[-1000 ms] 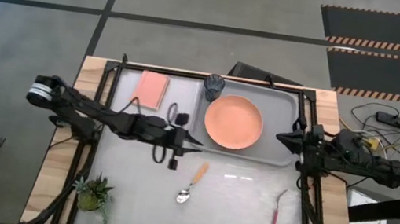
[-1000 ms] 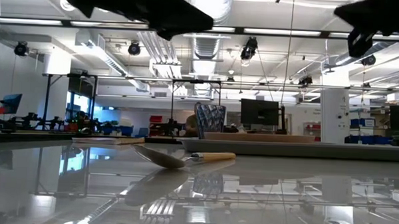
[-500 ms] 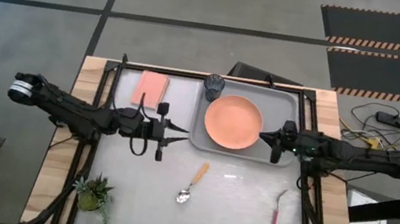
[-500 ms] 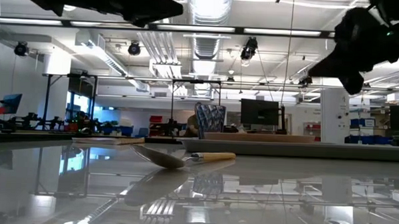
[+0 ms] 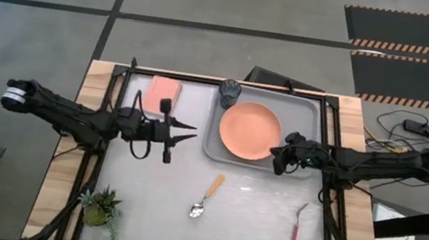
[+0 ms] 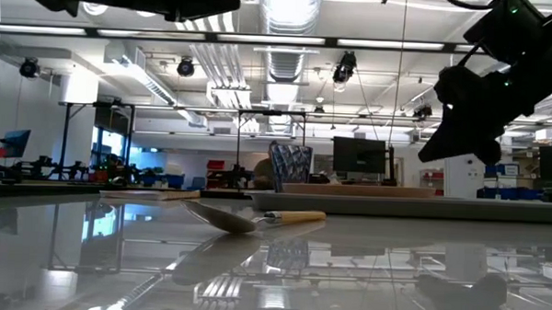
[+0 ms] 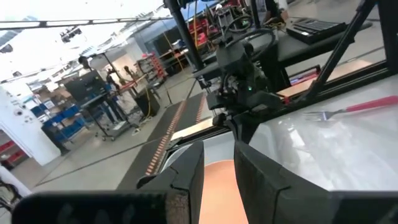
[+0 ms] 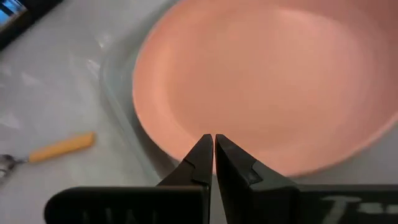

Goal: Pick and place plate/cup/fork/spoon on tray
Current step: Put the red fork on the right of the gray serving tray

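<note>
The salmon-orange plate (image 5: 249,131) lies in the light-grey tray (image 5: 309,117) at the far side of the table, and the dark cup (image 5: 229,93) stands upright at the tray's far left corner. The orange-handled spoon (image 5: 205,197) and the red-handled fork (image 5: 297,228) lie flat on the table nearer the front. My right gripper (image 5: 274,157) is shut and empty, and hovers over the plate's near right rim (image 8: 186,149), above the tray's near rim. My left gripper (image 5: 191,131) is open and empty, held high left of the tray.
A flat pink pad (image 5: 163,94) lies at the far left, behind my left gripper. A small potted plant (image 5: 99,205) stands at the near left corner. Bare table lies between the spoon and the fork.
My right gripper has reached toward the table's left, over the tray's near rim to the plate's edge, and has come down. My left gripper has drawn back toward the table's left and far edge, away from the spoon. Nothing on the table has moved.
</note>
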You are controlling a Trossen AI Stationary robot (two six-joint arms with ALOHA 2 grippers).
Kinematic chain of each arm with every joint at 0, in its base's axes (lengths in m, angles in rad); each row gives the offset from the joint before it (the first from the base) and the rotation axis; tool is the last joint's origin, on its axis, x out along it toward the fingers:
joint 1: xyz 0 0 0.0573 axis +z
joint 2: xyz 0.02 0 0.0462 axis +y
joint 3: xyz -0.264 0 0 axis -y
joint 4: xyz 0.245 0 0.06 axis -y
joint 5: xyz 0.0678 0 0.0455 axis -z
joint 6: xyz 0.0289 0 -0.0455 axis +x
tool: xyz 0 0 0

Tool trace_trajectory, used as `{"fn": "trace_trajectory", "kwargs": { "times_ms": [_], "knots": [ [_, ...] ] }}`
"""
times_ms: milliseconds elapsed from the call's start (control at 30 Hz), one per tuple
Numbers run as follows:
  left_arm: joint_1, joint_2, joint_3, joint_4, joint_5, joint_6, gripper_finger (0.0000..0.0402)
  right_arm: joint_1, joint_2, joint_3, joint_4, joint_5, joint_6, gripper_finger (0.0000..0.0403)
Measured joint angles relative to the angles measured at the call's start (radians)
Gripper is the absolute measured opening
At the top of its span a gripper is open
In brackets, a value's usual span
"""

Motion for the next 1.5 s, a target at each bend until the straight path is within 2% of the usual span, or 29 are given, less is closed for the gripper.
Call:
{"fn": "trace_trajectory", "kwargs": {
  "times_ms": [300, 467, 633, 933, 1233, 1367, 1500],
  "knots": [
    [0.037, 0.002, -0.003, 0.001, -0.003, 0.024, 0.0070, 0.000, 0.062, 0.107, 0.018, -0.017, -0.068, 0.0009],
    [0.044, 0.003, -0.003, 0.001, -0.003, 0.024, 0.0070, 0.001, 0.103, 0.195, -0.026, -0.116, -0.067, 0.0009],
    [0.044, 0.001, -0.005, 0.000, -0.003, 0.017, 0.0070, 0.039, 0.133, 0.270, -0.147, -0.200, 0.027, 0.0009],
    [0.044, 0.006, -0.014, 0.000, -0.003, 0.016, 0.0070, 0.207, 0.162, 0.316, -0.364, -0.266, 0.325, 0.0009],
    [0.044, 0.006, -0.014, -0.001, -0.003, 0.015, 0.0070, 0.429, 0.172, 0.320, -0.435, -0.275, 0.658, 0.0009],
    [0.044, 0.006, -0.014, -0.001, -0.003, 0.014, 0.0070, 0.546, 0.201, 0.320, -0.440, -0.344, 0.853, 0.0009],
    [0.044, 0.006, -0.014, -0.001, -0.003, 0.014, 0.0070, 0.676, 0.249, 0.320, -0.520, -0.447, 1.058, 0.0009]
  ]
}}
